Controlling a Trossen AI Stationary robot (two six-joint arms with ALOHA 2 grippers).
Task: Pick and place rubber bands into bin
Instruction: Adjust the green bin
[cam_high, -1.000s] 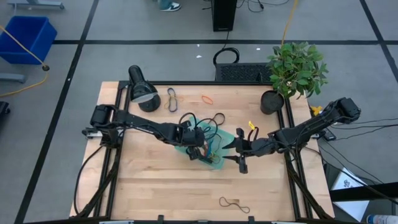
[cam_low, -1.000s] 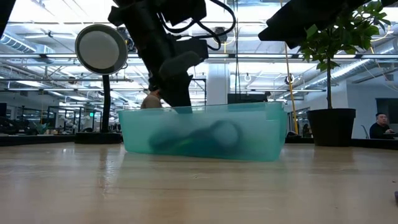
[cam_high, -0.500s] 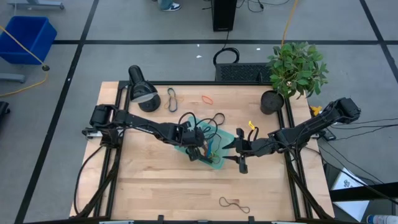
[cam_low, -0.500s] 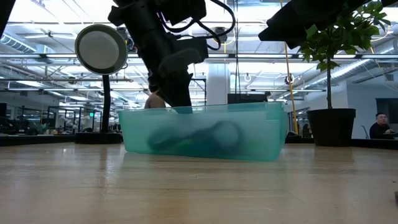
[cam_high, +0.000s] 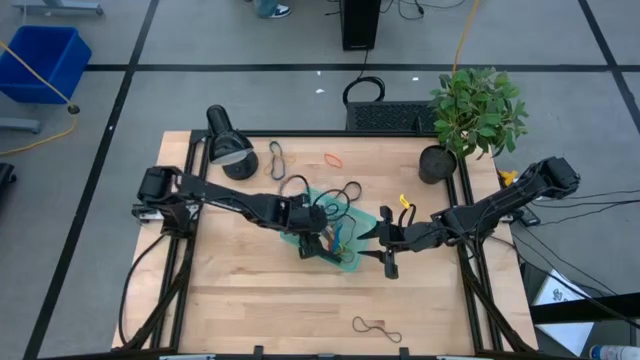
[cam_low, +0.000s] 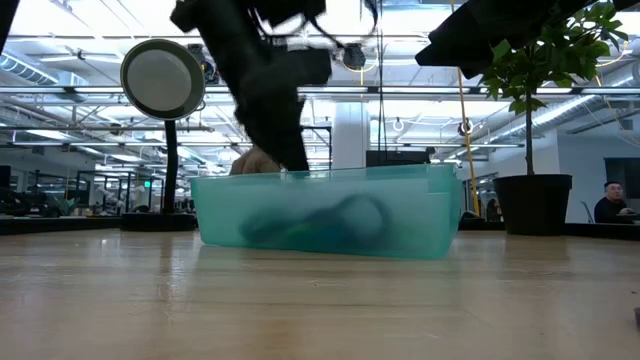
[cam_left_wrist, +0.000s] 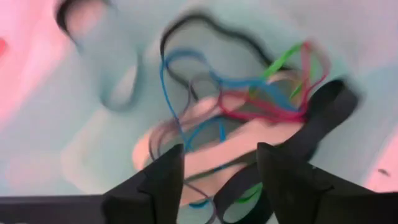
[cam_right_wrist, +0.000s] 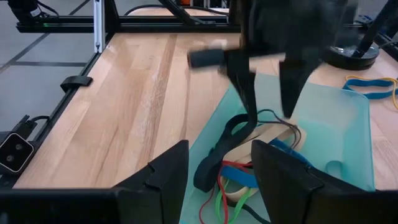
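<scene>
A tangled heap of rubber bands (cam_left_wrist: 236, 118) lies in the bin (cam_high: 345, 257) at counter centre. Light, floppy and snag-prone, each is best pinched mid-strand. Left gripper (cam_right_wrist: 270, 102) and right gripper (cam_right_wrist: 217, 171) are both held with jaws spread.

table (cam_high: 250, 290): wood | on it: bin (cam_high: 349, 258), lamp (cam_high: 228, 150), potted plant (cam_high: 474, 115), loose rubber bands (cam_high: 376, 327)

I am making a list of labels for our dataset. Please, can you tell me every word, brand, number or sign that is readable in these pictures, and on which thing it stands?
None: no text can be read in any view.
The bin, rubber bands, lamp and plant pot bear no visible lettering.
Background room: any signs there are too small to read.
</scene>
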